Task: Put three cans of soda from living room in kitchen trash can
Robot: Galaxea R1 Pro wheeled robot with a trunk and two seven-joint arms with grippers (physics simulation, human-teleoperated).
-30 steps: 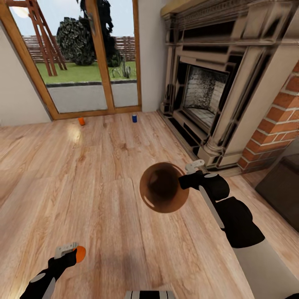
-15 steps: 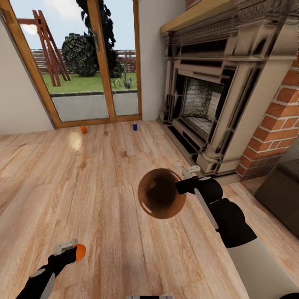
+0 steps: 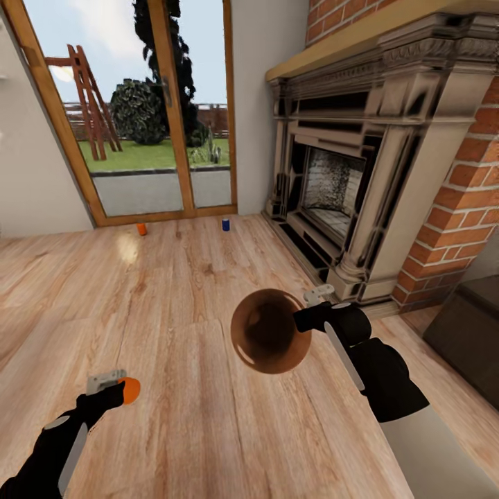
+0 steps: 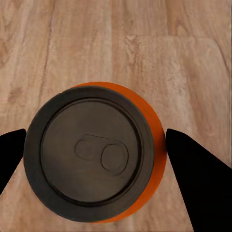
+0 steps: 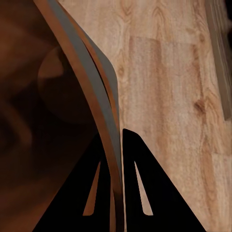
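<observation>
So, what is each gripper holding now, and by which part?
The left gripper holds an orange can by its sides. The right gripper pinches the bucket by its rim wall.

Bare light wood floor (image 3: 187, 291) lies open up to the small orange can (image 3: 141, 229) and small blue can (image 3: 225, 224), standing well apart; the ornate stone fireplace (image 3: 346, 173) walls off the right.

Light wood floor (image 3: 173, 291), ornate fireplace (image 3: 346, 173), glass doors (image 3: 138, 118)
</observation>
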